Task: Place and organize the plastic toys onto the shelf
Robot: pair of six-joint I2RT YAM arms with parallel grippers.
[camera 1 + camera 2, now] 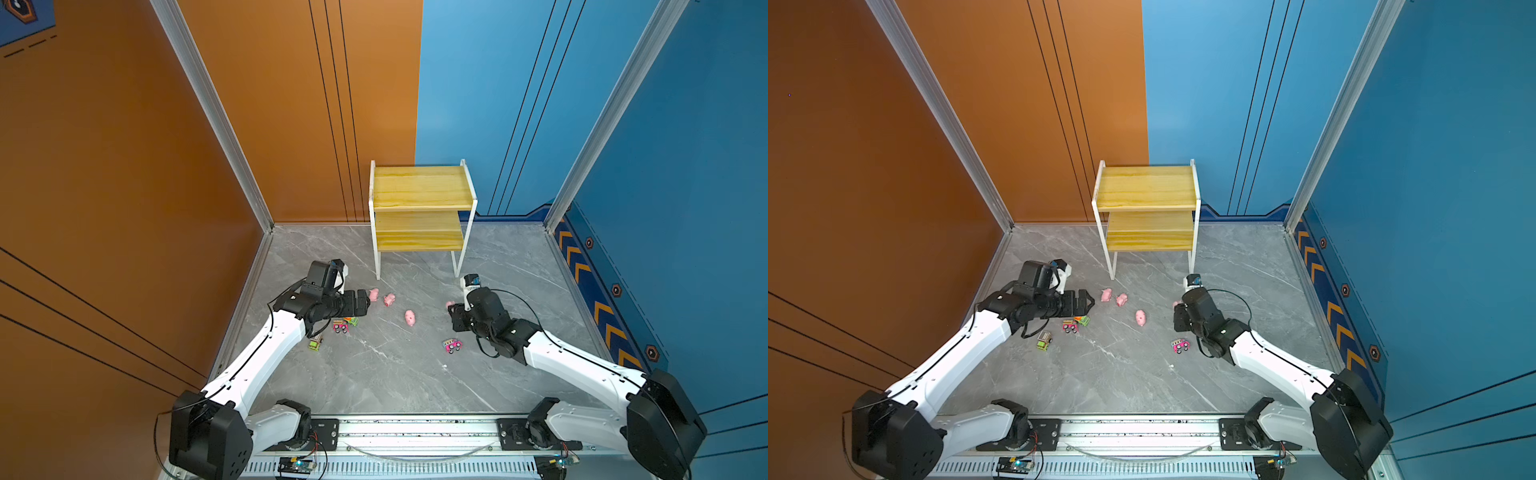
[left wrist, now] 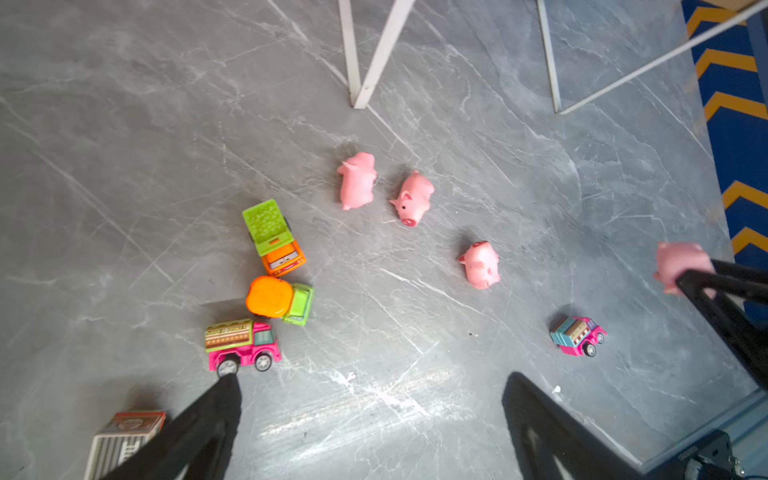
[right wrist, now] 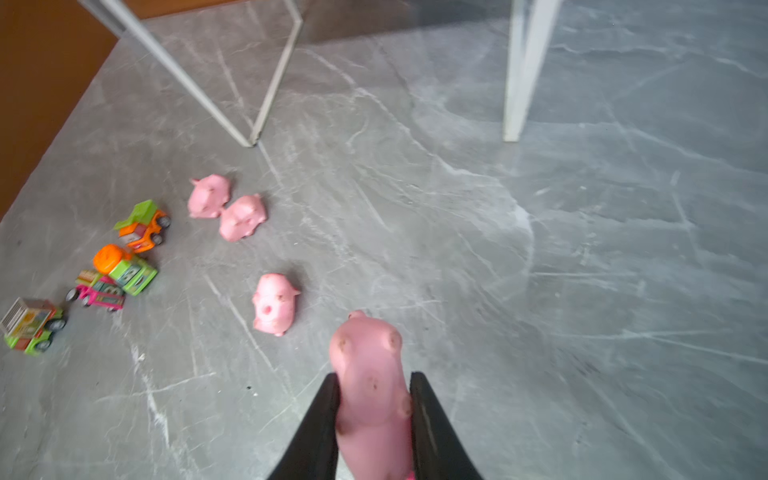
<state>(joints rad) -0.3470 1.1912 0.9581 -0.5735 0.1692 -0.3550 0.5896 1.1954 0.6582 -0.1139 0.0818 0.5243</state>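
The shelf (image 1: 419, 208) stands at the back with both yellowish boards bare. My right gripper (image 3: 375, 375) is shut on a pink pig (image 3: 365, 345), held well above the floor before the shelf's right leg; the held pig (image 1: 449, 304) shows in a top view. Three more pigs (image 1: 389, 299) lie on the floor between the arms. My left gripper (image 2: 372, 377) hangs open and empty over bare floor, beside a cluster of trucks (image 2: 278, 301); a pink truck (image 2: 241, 343) sits just beyond one fingertip. Another pink truck (image 1: 452, 345) stands by the right arm.
White shelf legs (image 2: 361, 83) stand just beyond the pigs. Orange wall on the left, blue wall on the right, a metal rail (image 1: 415, 428) along the front edge. A yellow-green truck (image 1: 315, 344) sits under the left arm.
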